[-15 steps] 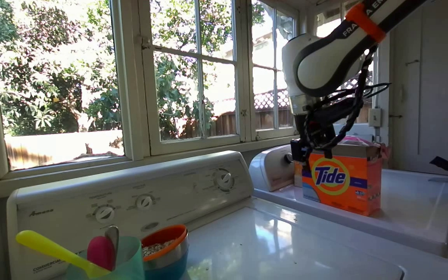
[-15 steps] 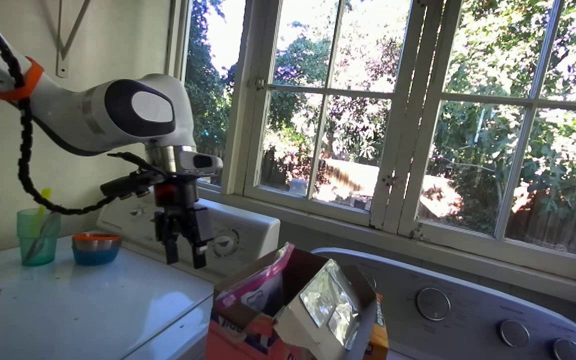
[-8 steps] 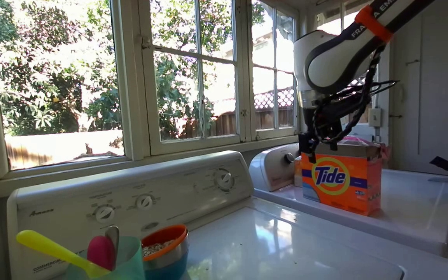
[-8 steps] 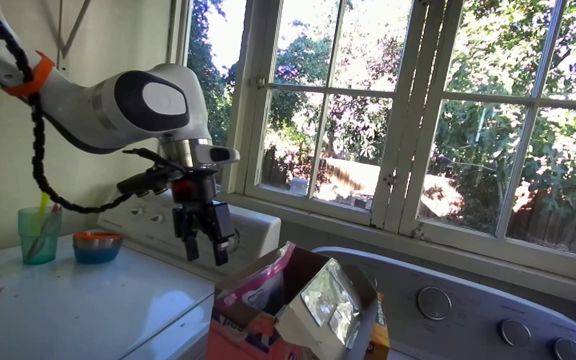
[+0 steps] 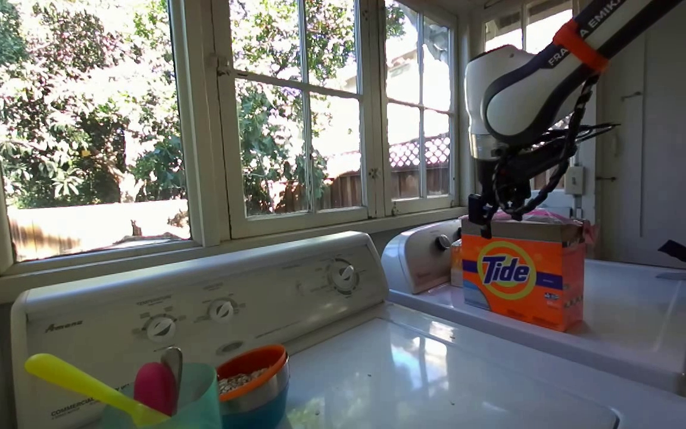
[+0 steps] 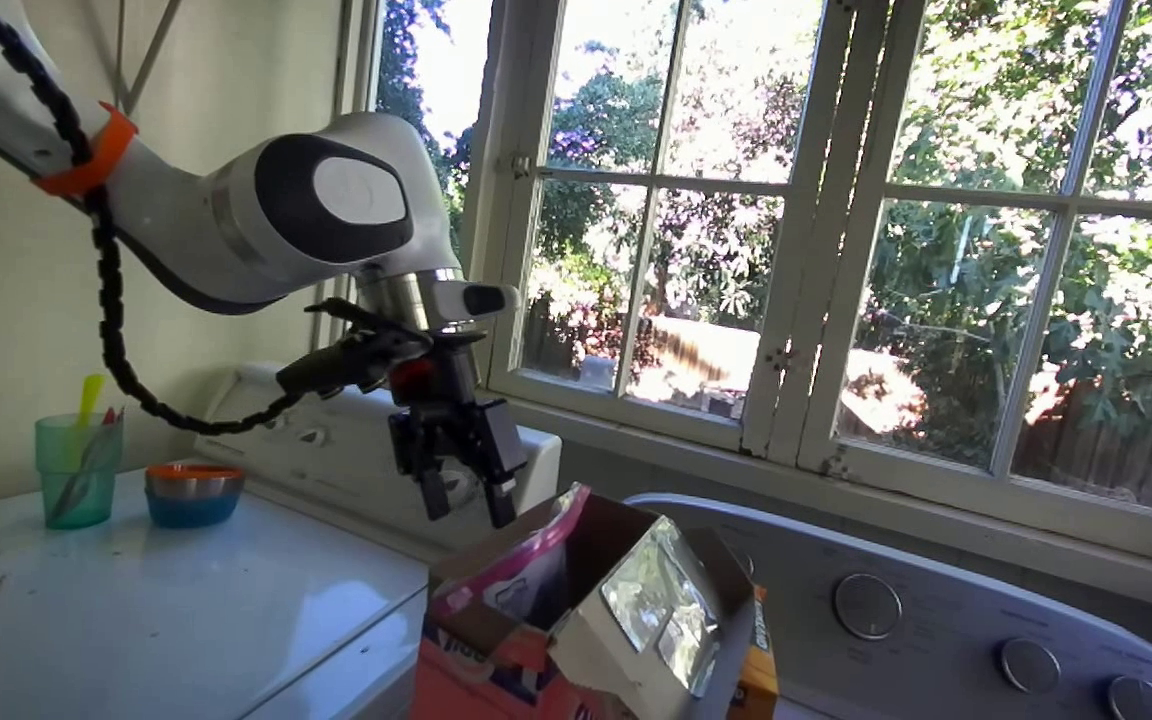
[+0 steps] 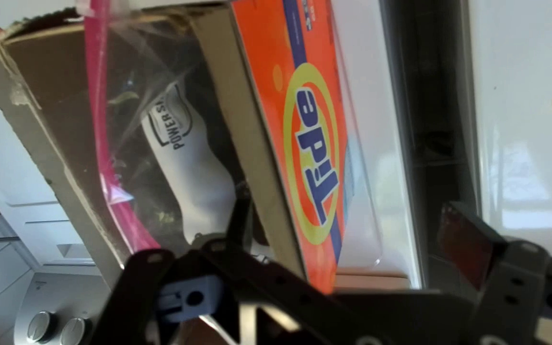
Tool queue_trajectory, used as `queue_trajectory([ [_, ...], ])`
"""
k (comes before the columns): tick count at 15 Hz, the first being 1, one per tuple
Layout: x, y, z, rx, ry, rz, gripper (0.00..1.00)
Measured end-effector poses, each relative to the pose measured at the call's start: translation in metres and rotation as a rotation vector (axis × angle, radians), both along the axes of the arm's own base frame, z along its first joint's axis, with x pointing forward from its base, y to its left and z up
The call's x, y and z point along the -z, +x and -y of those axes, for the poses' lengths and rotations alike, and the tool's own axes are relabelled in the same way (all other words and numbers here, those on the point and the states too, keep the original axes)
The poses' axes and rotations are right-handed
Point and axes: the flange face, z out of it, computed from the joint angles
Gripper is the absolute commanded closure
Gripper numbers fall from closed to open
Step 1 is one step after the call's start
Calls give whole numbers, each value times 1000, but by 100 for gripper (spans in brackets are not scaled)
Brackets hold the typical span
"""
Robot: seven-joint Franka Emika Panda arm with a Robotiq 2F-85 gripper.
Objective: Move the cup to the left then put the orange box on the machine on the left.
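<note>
The open orange Tide box stands on the right-hand machine in an exterior view. It also shows in an exterior view and in the wrist view, its top open with a clear bag inside. My gripper is open and empty, just above the box's near-side top edge. In the wrist view the jaws are wide apart, with the box's front wall between them. The translucent green cup holding utensils stands on the left machine; it also shows in an exterior view.
A small bowl with orange rim and blue base stands beside the cup. The left machine's control panel rises at the back under the windows. A smaller orange-yellow box stands behind the Tide box. A dark gap separates the machines.
The arm and open gripper have moved right in both exterior views, over the box's top edge, rising slightly in one of them. The box, cup and bowl have not moved.
</note>
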Motion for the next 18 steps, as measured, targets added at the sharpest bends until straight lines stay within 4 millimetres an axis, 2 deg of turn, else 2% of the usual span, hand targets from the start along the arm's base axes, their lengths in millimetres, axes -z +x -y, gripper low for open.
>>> queue_trajectory([
  [4, -6, -2, 17, 13, -3, 37, 0],
  [8, -1, 2, 22, -3, 53, 43, 0],
  [11, 14, 12, 27, -23, 118, 69, 0],
  [15, 40, 26, 47, 33, 171, 71, 0],
  [16, 45, 28, 52, 50, 184, 53, 25],
  [17, 46, 30, 56, 64, 193, 40, 25],
  [18, 44, 31, 58, 75, 203, 26, 34],
])
